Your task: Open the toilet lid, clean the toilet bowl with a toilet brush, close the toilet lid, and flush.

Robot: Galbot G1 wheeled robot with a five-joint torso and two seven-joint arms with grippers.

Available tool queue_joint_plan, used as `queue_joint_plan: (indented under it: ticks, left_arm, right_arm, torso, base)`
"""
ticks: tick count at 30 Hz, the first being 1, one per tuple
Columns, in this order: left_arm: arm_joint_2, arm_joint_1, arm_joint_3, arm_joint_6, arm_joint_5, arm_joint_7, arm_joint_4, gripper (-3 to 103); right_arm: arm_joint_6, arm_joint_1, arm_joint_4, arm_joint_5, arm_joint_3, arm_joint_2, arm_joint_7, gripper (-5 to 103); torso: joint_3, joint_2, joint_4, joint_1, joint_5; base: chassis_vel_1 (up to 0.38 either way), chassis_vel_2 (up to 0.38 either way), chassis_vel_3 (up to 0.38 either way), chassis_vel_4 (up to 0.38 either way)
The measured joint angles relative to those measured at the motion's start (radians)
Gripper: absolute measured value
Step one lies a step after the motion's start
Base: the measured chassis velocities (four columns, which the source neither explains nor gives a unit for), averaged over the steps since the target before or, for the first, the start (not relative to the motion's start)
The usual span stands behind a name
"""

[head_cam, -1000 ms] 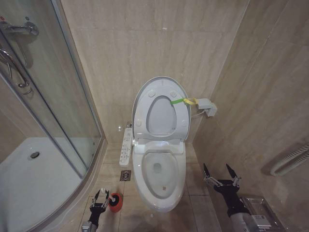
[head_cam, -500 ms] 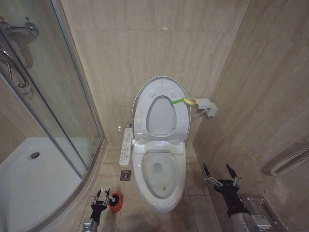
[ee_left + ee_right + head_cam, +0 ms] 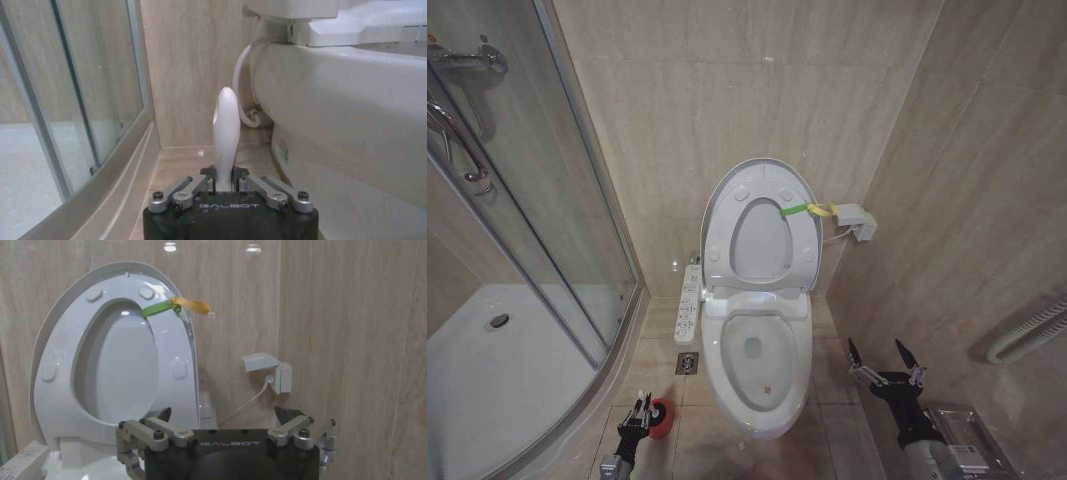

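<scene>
left claw (image 3: 225, 186) is closing on the toilet brush (image 3: 225, 135) handle, left of the toilet bowl (image 3: 757, 375); right claw (image 3: 885, 362) is idling open at the right.

— Anything blocking the toilet bowl (image 3: 757, 375)?
— No; the toilet lid (image 3: 762, 225) stands upright against the wall, so the way in from above is open.
— And to its left?
— Tight: a narrow strip of floor (image 3: 652, 330) between bowl and glass shower screen (image 3: 547, 230), with the red holder (image 3: 661, 418) standing there.
— Right side?
— Bare floor up to the wall.
</scene>
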Motion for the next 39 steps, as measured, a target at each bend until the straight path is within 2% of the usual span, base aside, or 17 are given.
queue_joint_plan:
  ticks: [5,9,15,21,30,39]
  left_arm:
    - [0.001,-0.001,-0.001,-0.003,-0.014,0.026,0.002,16]
    - [0.001,0.015,-0.001,-0.002,-0.06,0.062,-0.017,16]
    - [-0.004,0.043,-0.005,0.004,-0.1,0.084,-0.047,16]
    - [-0.009,0.07,-0.014,0.021,-0.105,0.08,-0.078,16]
    - [-0.003,0.092,-0.039,0.037,-0.06,0.045,-0.086,16]
    - [-0.001,0.094,-0.041,0.037,-0.062,0.049,-0.1,16]
  right_arm:
    - [0.0,0.0,0.0,0.0,0.0,0.0,0.0,100]
    - [0.0,0.0,0.0,0.0,0.0,0.0,0.0,100]
    - [0.0,0.0,0.0,0.0,0.0,0.0,0.0,100]
    - [0.0,0.0,0.0,0.0,0.0,0.0,0.0,100]
    - [0.0,0.0,0.0,0.0,0.0,0.0,0.0,100]
    - [0.0,0.0,0.0,0.0,0.0,0.0,0.0,100]
  torso:
    - [0.0,0.0,0.0,0.0,0.0]
    - [0.0,0.0,0.0,0.0,-0.0001]
    - [0.0,0.0,0.0,0.0,-0.0001]
    - [0.0,0.0,0.0,0.0,-0.0001]
    - [0.0,0.0,-0.0001,0.0,0.0]
    - [0.0,0.0,0.0,0.0,-0.0001]
  base:
    - [0.0,0.0,0.0,0.0]
    - [0.0,0.0,0.0,0.0]
    - [0.0,0.0,0.0,0.0]
    - [0.0,0.0,0.0,0.0]
    - [0.0,0.0,0.0,0.0]
    - [0.0,0.0,0.0,0.0]
